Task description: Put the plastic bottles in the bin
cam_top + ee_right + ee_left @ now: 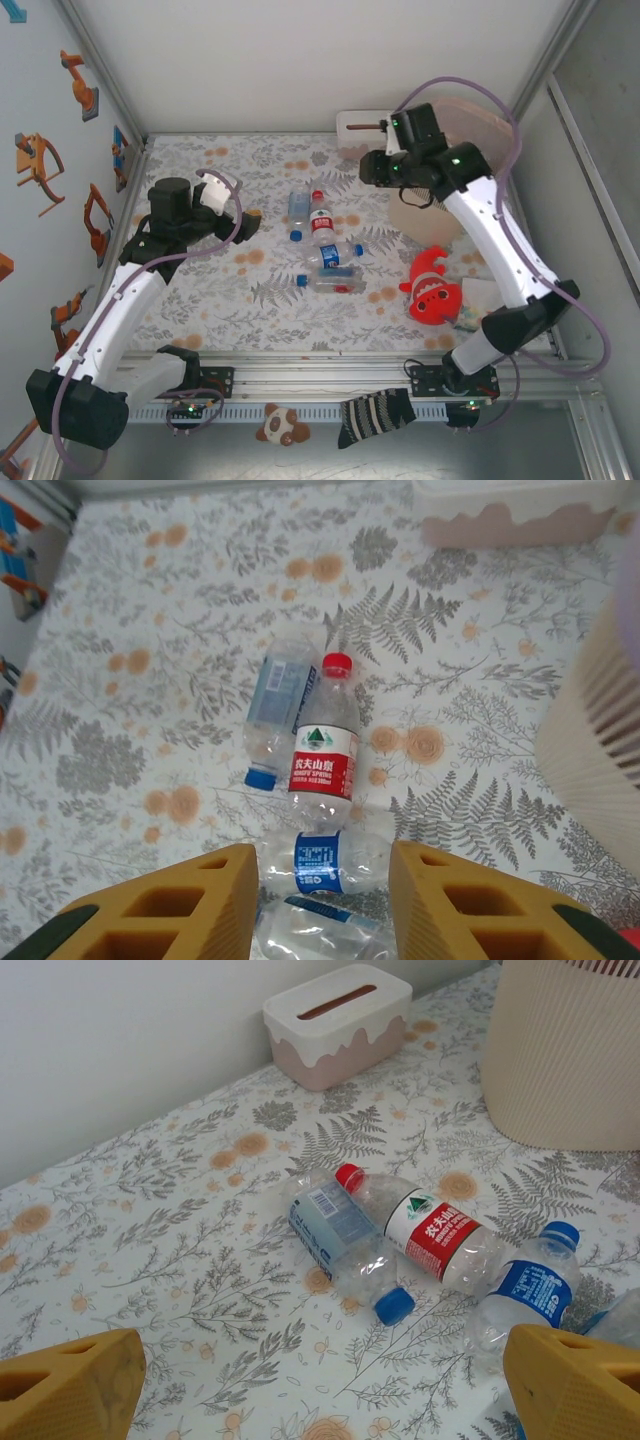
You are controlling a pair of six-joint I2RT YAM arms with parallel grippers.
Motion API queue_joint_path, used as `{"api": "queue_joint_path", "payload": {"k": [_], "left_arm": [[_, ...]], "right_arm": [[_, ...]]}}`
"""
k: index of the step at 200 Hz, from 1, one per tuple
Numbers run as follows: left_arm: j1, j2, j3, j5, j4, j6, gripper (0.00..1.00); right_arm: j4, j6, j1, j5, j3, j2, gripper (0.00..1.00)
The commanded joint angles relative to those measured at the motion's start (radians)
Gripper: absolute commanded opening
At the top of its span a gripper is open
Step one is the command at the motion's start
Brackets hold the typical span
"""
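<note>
- The left gripper [320, 1395] is held over the floral table [150, 1250], its yellow fingers [70, 1385] spread wide with nothing between them.
- The right gripper [322, 905] is seen with its fingers [165, 910] apart and nothing clamped; a blue-labelled bottle [322, 865] lies on the table below the gap.
- The plastic bottles [325, 255] are clustered on their sides mid-table, a red-labelled bottle [430, 1228] touching a pale-labelled bottle [340, 1245].
- The bin [565, 1060] is stood upright beside the cluster, apart from it, near a white tissue box [338, 1022].
</note>
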Motion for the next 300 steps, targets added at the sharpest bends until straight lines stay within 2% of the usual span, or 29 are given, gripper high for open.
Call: {"api": "queue_joint_path", "payload": {"k": [1, 57, 108, 151, 234, 300], "left_arm": [[0.005, -0.006, 0.002, 0.021, 0.014, -0.003, 0.92], [0.005, -0.019, -0.002, 0.022, 0.016, -0.005, 0.92], [0.005, -0.025, -0.002, 0.028, 0.018, -0.009, 0.92], [0.004, -0.029, -0.004, 0.030, 0.017, -0.012, 0.92], [0.004, -0.028, -0.005, 0.032, 0.017, -0.012, 0.92], [0.004, -0.028, -0.005, 0.029, 0.015, -0.011, 0.91]], "right_arm": [[0.006, -0.020, 0.033, 0.033, 0.007, 0.078, 0.41], [0.061, -0.030, 0.064, -0.034, 0.032, 0.285, 0.49], [0.069, -0.059, 0.064, -0.045, 0.097, 0.457, 0.58], [0.060, -0.071, 0.064, -0.043, 0.157, 0.566, 0.60], [0.048, -0.071, 0.062, -0.084, 0.214, 0.683, 0.63], [0.048, -0.078, 0.061, -0.065, 0.223, 0.742, 0.65]]}}
